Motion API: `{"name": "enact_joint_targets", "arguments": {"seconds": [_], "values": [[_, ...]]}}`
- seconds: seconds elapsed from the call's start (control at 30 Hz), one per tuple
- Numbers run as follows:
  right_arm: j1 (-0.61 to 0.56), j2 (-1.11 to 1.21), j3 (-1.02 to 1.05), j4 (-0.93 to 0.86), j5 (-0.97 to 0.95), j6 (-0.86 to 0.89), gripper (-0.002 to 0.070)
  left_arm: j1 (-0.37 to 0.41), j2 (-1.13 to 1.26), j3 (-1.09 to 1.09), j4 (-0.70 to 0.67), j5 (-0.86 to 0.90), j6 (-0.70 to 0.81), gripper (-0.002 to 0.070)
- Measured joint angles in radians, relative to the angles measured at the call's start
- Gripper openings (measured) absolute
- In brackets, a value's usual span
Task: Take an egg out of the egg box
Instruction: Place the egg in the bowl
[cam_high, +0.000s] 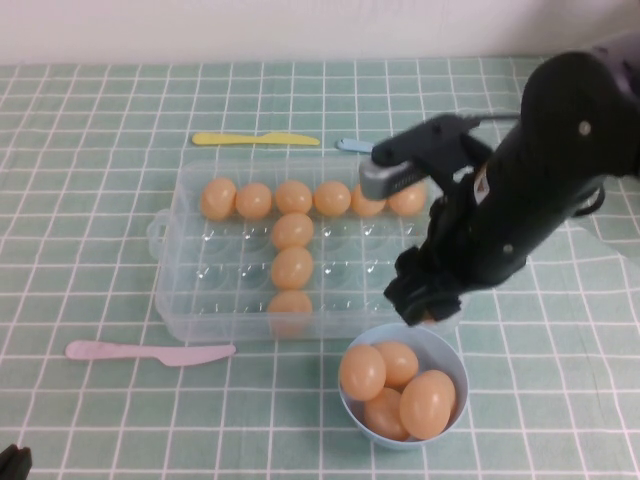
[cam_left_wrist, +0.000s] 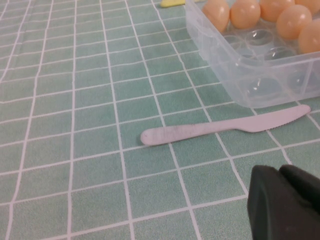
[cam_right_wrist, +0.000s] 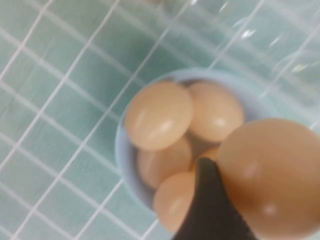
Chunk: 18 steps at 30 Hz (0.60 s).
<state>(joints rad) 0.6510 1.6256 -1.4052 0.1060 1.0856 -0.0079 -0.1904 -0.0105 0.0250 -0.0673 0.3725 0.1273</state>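
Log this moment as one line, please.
right claw: holding egg over bowl | bowl: five eggs | box: nine eggs | left claw: parked near pink knife

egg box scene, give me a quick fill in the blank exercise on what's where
1. The right gripper holds an egg above the light-blue ____.
2. The bowl already holds ____ eggs.
3. The knife nearest the egg box's front edge is ____.
4. The left gripper is parked near the pink knife, holding ____.

Missing words: bowl; five; pink; nothing
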Motion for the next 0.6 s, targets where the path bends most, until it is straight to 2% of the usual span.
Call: {"name": "enact_joint_targets", "arguments": {"seconds": [0.6], "values": [[0.010, 0.138, 0.044, 0.039, -0.048, -0.016, 0.0387, 0.000, 0.000, 0.000, 0.000, 0.000, 0.000, -0.0004]]}}
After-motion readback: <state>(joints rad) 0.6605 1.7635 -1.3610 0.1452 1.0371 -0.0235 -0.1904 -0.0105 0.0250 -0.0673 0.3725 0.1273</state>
